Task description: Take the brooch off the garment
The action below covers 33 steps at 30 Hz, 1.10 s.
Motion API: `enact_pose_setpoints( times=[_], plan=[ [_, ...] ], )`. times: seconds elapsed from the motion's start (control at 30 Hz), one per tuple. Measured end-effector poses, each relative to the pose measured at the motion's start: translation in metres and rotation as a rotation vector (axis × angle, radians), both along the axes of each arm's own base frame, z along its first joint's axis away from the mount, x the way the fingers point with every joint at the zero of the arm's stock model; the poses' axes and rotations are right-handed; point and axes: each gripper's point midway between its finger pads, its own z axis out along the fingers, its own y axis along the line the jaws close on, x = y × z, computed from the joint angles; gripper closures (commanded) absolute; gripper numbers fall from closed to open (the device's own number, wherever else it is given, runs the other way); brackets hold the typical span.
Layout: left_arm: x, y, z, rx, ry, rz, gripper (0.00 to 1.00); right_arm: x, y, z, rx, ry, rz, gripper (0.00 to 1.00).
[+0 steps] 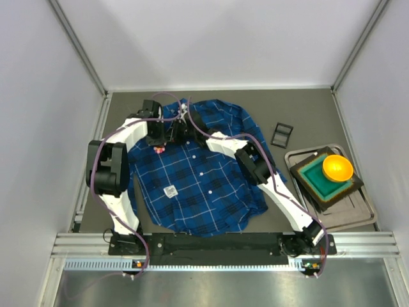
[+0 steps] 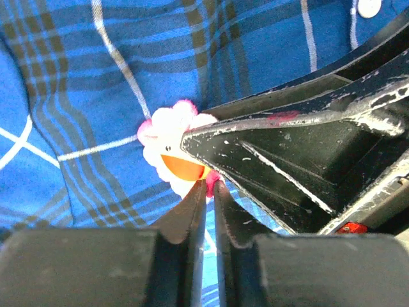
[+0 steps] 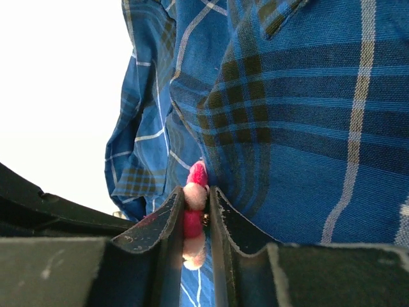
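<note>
The garment [image 1: 204, 185], a blue plaid shirt, lies flat on the table with its collar at the far side. The brooch [image 1: 159, 149], a small pink and red bead flower, sits on the shirt's upper left chest. My right gripper [image 3: 196, 190] is shut on the brooch [image 3: 199, 174], gripping it edge-on against the cloth [image 3: 307, 128]. My left gripper [image 2: 210, 185] is nearly closed, its tips pinching a pink bead at the lower edge of the brooch [image 2: 167, 131]. The right gripper's finger [image 2: 268, 147] covers part of the brooch there. In the top view both grippers, left [image 1: 158, 142] and right [image 1: 167, 141], meet at the brooch.
A white square tag [image 1: 170, 191] lies on the shirt front. An orange bowl [image 1: 337, 167] sits on a green tray [image 1: 316, 182] atop a grey tray [image 1: 358, 214] at the right. A small black frame [image 1: 282, 134] lies beside the shirt. White walls enclose three sides.
</note>
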Motion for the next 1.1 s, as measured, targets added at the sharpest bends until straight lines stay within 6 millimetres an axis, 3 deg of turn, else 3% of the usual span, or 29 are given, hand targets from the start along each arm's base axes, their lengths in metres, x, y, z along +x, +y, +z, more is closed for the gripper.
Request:
enact_pose_setpoints(
  times=[0.07, 0.1, 0.13, 0.2, 0.33, 0.5, 0.67, 0.83, 0.97, 1.1],
  plan=[
    [-0.002, 0.002, 0.002, 0.046, -0.014, 0.019, 0.57, 0.0, 0.0, 0.0, 0.001, 0.002, 0.001, 0.82],
    [-0.004, 0.004, 0.003, 0.079, -0.031, 0.037, 0.53, -0.001, 0.0, 0.001, 0.0, 0.004, 0.001, 0.83],
    [-0.008, 0.005, 0.005, 0.103, -0.04, 0.042, 0.36, -0.001, 0.001, 0.0, -0.001, 0.007, 0.0, 0.83],
    [-0.016, 0.005, 0.013, 0.15, -0.072, 0.056, 0.16, -0.001, 0.0, 0.0, -0.002, 0.023, -0.005, 0.83],
    [-0.019, -0.001, 0.029, 0.203, -0.146, 0.069, 0.13, -0.002, 0.0, -0.001, -0.002, 0.071, -0.02, 0.83],
    [-0.017, -0.001, 0.026, 0.253, -0.169, 0.075, 0.18, -0.002, -0.001, -0.002, -0.003, 0.129, -0.046, 0.83],
    [-0.017, 0.007, 0.004, 0.336, -0.127, 0.067, 0.35, 0.0, -0.003, -0.005, -0.008, 0.185, -0.084, 0.82],
    [-0.019, 0.016, -0.007, 0.415, -0.099, 0.048, 0.36, 0.002, -0.005, -0.007, -0.008, 0.224, -0.11, 0.82],
    [-0.015, 0.021, -0.008, 0.456, -0.103, 0.046, 0.45, 0.003, -0.005, -0.007, -0.004, 0.25, -0.124, 0.81],
    [-0.005, 0.02, -0.009, 0.476, -0.099, 0.031, 0.66, 0.005, -0.006, -0.006, 0.002, 0.263, -0.136, 0.78]
  ],
)
